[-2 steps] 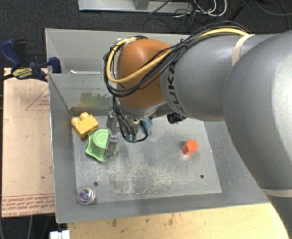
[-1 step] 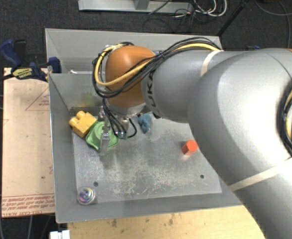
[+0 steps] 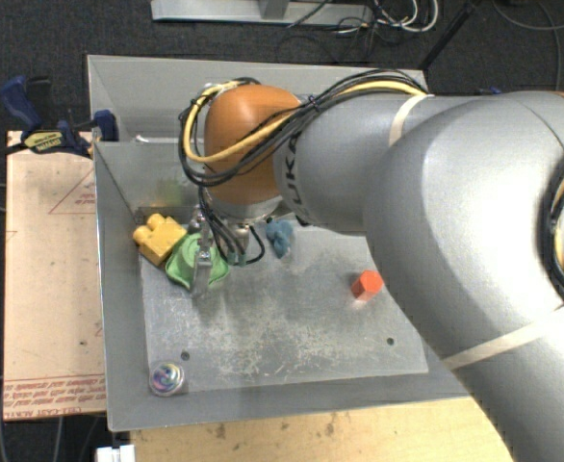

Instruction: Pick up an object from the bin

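Five loose things in the bin (image 3: 292, 340), all well spread apart except two at the far left.

Arm (image 3: 455, 191) comes in from the right and covers the bin's right and far side. Orange cover (image 3: 243, 138) on the wrist sits over the far-left part of the floor, with black and yellow cables (image 3: 345, 87) looped across it.

Gripper (image 3: 203, 264) is down low under that cover, tip right at the floor. It is over the middle of a green crumpled soft-looking piece (image 3: 180, 266). You cannot tell from this view whether the gripper is apart or together, nor whether it has the green piece clamped; the wrist and its wiring hide too much.

Neighbours, for your record:
- yellow block (image 3: 158, 238), knobbed on top, touching the green piece on its far-left side, close to the bin's left wall.
- small blue piece (image 3: 281, 239), just right of the gripper, partly under the wrist.
- orange-red cube (image 3: 366, 285), alone on bare floor to the right, well apart from the gripper.
- shiny ball (image 3: 166, 378), near-left corner, well apart from everything else.
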